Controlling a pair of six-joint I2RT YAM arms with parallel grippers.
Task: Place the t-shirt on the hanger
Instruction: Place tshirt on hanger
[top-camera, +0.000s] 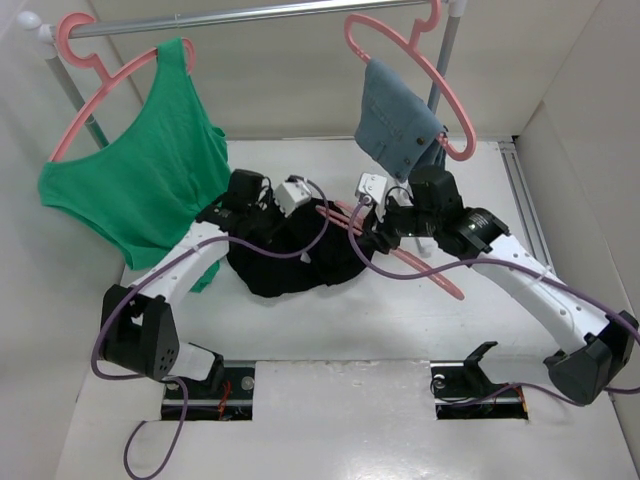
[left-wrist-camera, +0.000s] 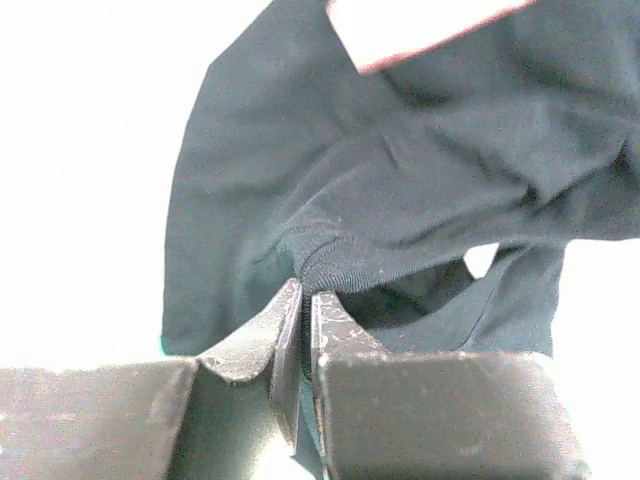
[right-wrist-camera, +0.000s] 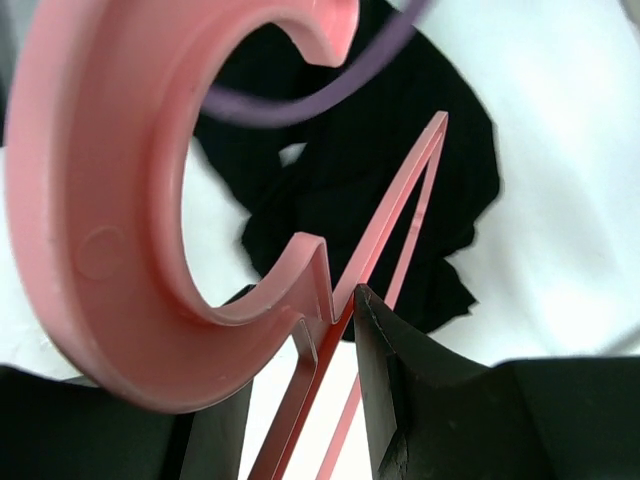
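Threading step, early on. L gripper (left-wrist-camera: 303, 292) pinches a ribbed edge of the shirt (top-camera: 290, 262), which lies heaped mid-desk (top-camera: 380, 335) toward the far edge. R gripper (right-wrist-camera: 335, 310) clamps the hanger (right-wrist-camera: 95, 250) at the hook's base, one arm reaching onto the cloth; whether it is inside, n/a. Next, prob.: L lifts the opening and R feeds an arm through w/o snagging.
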